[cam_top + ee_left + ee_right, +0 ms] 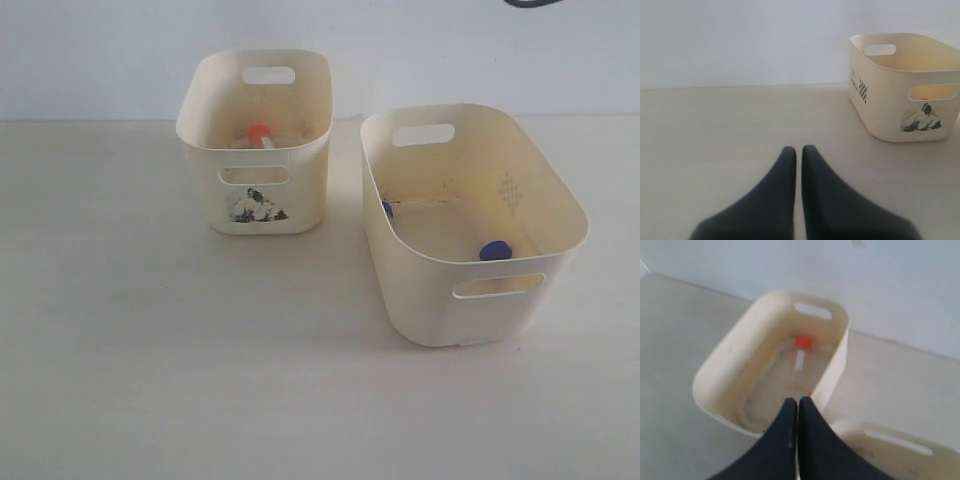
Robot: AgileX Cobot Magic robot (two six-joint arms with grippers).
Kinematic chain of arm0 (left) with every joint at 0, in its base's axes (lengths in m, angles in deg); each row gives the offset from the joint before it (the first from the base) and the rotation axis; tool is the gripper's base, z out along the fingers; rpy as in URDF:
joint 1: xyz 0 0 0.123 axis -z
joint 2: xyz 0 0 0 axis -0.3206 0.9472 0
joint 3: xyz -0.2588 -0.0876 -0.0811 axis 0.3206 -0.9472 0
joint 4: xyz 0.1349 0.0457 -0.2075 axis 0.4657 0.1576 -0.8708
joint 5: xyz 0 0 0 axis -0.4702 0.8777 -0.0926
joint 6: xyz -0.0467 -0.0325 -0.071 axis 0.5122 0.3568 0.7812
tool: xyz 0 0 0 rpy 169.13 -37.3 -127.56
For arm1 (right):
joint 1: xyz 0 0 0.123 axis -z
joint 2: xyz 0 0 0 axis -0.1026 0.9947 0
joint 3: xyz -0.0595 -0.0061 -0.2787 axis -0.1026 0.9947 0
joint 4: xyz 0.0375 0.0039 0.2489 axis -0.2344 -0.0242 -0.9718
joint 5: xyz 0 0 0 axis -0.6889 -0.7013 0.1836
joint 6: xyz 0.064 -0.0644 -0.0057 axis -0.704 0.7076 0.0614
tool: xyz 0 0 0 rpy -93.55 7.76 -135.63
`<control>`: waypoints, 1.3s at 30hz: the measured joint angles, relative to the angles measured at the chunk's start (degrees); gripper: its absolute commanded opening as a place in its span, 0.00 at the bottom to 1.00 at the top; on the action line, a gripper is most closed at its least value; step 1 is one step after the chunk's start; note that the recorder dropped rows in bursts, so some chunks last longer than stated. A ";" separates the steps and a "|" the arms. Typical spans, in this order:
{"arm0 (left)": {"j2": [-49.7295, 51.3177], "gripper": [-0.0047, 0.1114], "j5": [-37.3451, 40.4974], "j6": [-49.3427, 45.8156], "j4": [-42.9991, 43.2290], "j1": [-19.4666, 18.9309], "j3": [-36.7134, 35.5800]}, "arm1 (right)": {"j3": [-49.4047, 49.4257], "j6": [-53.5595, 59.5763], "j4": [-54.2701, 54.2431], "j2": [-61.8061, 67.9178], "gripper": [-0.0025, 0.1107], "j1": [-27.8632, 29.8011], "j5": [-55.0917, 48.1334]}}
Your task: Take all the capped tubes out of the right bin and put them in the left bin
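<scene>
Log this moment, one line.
left bin: orange-capped tube inside | right bin: two blue caps visible | left gripper: jaws shut | right gripper: jaws shut

A: What's underneath?
B: A pale tabletop (200,380), faintly wood-grained, with a plain white wall (100,50) behind it.
A: Anything else?
B: A dark curved object (535,3) high on the wall, cut off by the frame — can't tell what it is.
</scene>
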 measured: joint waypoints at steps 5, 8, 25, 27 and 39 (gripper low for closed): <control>0.00 0.08 0.00 0.00 0.00 0.00 0.00 | 4.67 -1.12 1.80 0.00 0.02 1.86 -6.59; 0.00 0.08 0.00 0.00 0.00 0.00 0.00 | 10.16 -1.19 2.05 0.00 0.02 1.92 -6.58; 0.00 0.08 0.00 0.00 0.00 0.00 0.00 | 13.66 -3.86 0.05 11.30 0.02 2.00 -9.37; 0.00 0.08 0.00 0.00 0.00 0.00 0.00 | 9.69 -3.86 -0.06 14.93 0.02 2.00 -12.95; 0.00 0.08 0.00 0.00 0.00 0.00 0.00 | 5.15 3.88 -13.44 23.39 0.02 8.98 -25.05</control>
